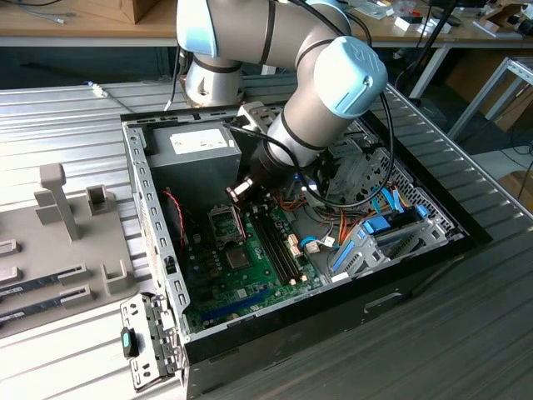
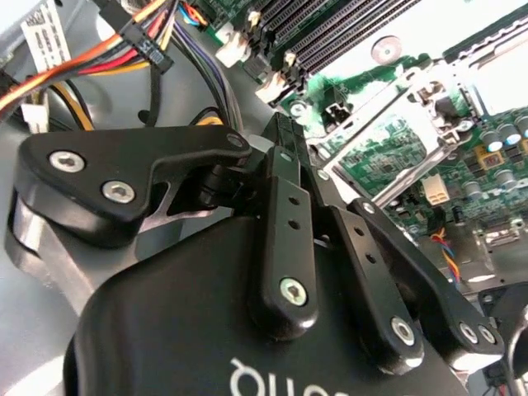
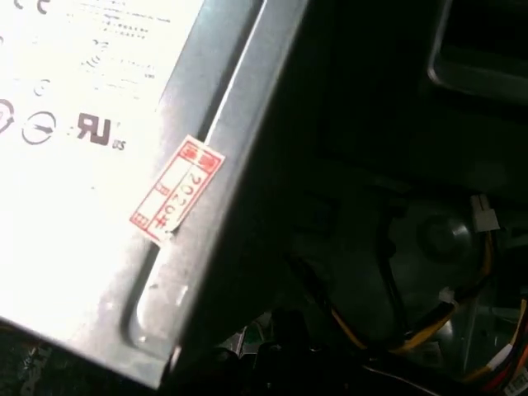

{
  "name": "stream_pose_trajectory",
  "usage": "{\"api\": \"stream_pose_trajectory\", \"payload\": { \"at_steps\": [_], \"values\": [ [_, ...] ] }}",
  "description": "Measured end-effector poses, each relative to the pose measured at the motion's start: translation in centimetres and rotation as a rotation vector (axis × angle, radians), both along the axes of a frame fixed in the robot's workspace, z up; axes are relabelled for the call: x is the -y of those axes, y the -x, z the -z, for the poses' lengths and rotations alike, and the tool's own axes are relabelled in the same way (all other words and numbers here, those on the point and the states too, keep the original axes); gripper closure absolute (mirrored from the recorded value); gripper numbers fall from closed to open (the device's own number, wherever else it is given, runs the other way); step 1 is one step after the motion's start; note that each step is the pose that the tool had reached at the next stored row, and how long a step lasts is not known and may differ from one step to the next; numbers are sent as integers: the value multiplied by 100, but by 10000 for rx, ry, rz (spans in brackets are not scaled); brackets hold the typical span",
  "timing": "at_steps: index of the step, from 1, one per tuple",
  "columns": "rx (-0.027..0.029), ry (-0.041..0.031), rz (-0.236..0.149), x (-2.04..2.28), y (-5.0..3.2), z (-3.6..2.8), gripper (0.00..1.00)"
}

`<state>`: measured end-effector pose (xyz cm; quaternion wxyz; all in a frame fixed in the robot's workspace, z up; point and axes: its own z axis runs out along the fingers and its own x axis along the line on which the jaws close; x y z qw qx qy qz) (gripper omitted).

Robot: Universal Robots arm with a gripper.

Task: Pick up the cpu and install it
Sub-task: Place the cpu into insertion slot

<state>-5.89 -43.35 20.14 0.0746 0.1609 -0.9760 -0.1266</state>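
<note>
Inside an open desktop computer case (image 1: 140,196), my gripper (image 1: 239,193) hangs just above the motherboard (image 1: 250,279), its black metal fingers (image 2: 285,206) drawn in narrow. At their tips in the exterior view is only a small pale gleam of light; the fingers are closed on nothing, and I am not holding the cpu.

I judge the cpu light, rigid and easily damaged. The smooth metal top gives little friction, and the underside should not be touched. The thin rim on two opposite sides looks like the only safe place to hold, with gentle pressure and the chip kept level.

Directly below is the cpu socket (image 1: 226,223), whose bright stamped-steel retention frame (image 2: 396,107) appears lifted clear. Around it lie the glossy green board with its fine traces, the long black ribbed memory slots (image 2: 330,41) and small cylindrical capacitors (image 2: 495,136). A bundle of soft orange, yellow and black cables (image 2: 140,41) trails near the gripper's matte body. The dull grey sheet-metal power supply (image 3: 82,181), bearing a red-and-white sticker (image 3: 176,191), stands beside the arm's wrist.
</note>
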Motion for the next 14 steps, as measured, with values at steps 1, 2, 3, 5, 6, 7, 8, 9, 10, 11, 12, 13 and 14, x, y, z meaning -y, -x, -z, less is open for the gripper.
{"api": "stream_pose_trajectory", "payload": {
  "at_steps": [1, 2, 3, 5, 6, 7, 8, 9, 10, 11, 12, 13, 14],
  "values": [
    [-2, 0, -94, -1, -1, 4, 89],
    [-4, 1, -211, -2, -3, 9, 89],
    [-6, 1, -296, -3, -5, 14, 89],
    [-8, 1, -426, -4, -9, 20, 89],
    [-9, 1, -478, -3, -9, 20, 89],
    [-8, -7, -495, -2, -10, 21, 89],
    [-7, -13, -500, -2, -10, 21, 89],
    [-7, -23, -509, -1, -9, 19, 89],
    [-7, -26, -514, -1, -9, 13, 89],
    [-6, -34, -522, -1, -10, 0, 89],
    [-7, -41, -527, -1, -10, -13, 89],
    [-6, -52, -532, -1, -10, -26, 89],
    [-5, -89, -544, -1, -10, -52, 89]
  ]
}}
